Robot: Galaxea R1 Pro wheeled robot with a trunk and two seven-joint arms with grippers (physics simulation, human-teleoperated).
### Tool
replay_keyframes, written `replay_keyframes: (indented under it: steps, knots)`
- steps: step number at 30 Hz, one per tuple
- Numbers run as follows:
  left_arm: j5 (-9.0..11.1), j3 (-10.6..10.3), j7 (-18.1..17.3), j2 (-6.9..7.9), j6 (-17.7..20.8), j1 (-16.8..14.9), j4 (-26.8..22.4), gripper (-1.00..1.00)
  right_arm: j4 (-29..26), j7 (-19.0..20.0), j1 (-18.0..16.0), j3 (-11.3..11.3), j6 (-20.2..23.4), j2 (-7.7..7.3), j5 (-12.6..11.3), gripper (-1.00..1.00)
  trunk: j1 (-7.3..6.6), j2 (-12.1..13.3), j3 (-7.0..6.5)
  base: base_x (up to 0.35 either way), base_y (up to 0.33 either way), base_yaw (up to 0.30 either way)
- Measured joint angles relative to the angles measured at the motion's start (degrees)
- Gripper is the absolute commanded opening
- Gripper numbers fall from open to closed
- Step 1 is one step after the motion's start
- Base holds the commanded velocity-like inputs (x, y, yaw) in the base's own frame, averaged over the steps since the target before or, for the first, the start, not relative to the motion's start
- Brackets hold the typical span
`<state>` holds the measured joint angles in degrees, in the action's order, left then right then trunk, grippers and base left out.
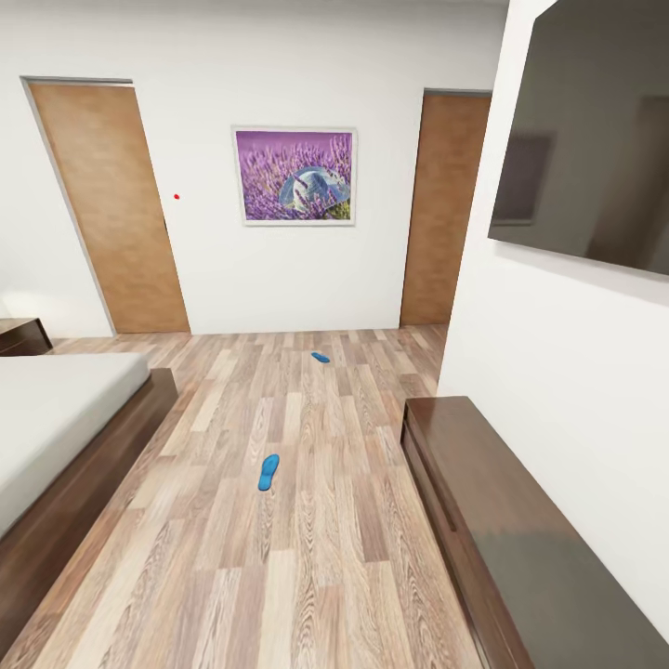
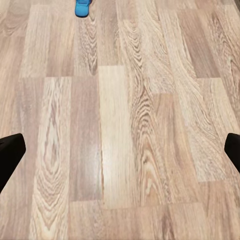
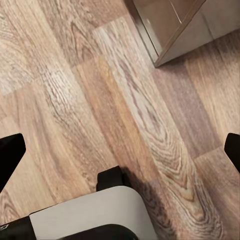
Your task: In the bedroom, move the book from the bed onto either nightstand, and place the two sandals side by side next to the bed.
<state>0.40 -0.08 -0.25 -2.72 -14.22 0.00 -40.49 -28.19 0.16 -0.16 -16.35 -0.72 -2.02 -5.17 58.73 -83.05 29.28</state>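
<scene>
Two bright-blue sandals lie apart on the wood-plank floor: the near sandal (image 1: 268,471) in the middle of the aisle, the far sandal (image 1: 321,357) closer to the back wall. The bed (image 1: 56,418), with its off-white mattress and dark frame, runs along the left. A corner of a nightstand (image 1: 20,335) peeks in beyond it. The book is out of view. My left gripper (image 2: 120,155) hangs open over bare floor, well short of a blue sandal (image 2: 82,7). My right gripper (image 3: 120,155) is open too, above floor near the dresser's corner (image 3: 172,25).
A long low dark-brown dresser (image 1: 502,530) lines the right wall under a wall-mounted TV (image 1: 595,139). Two wooden doors (image 1: 111,204) (image 1: 451,204) and a purple picture (image 1: 295,175) mark the back wall. The robot's grey base (image 3: 90,215) shows under the right arm.
</scene>
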Motion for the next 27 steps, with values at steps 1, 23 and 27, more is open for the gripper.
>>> replay_keyframes:
  steps: [1, 23, 27]
  knots:
    - [0.0, 0.0, 0.0, 0.0, 0.0, 0.0, 0.0, 1.0, 0.1, 0.0, 0.0, 0.0, 0.0, 0.0, 0.0, 1.0, 0.0, 0.0, 0.0, 0.067, 0.0, 0.0]
    - [0.0, 0.0, -0.1, 0.0, 0.0, 0.0, 0.0, 1.0, 0.6, 0.0, 0.0, 0.0, 0.0, 0.0, 0.0, 1.0, -0.03, 0.0, 0.0, 0.282, 0.0, 0.0]
    - [0.0, 0.0, -0.1, 0.0, 0.0, 0.0, -0.1, 1.0, 0.6, 0.0, 0.0, 0.0, 0.0, 0.0, 0.0, 1.0, -0.03, 0.0, 0.0, 0.326, 0.0, 0.0]
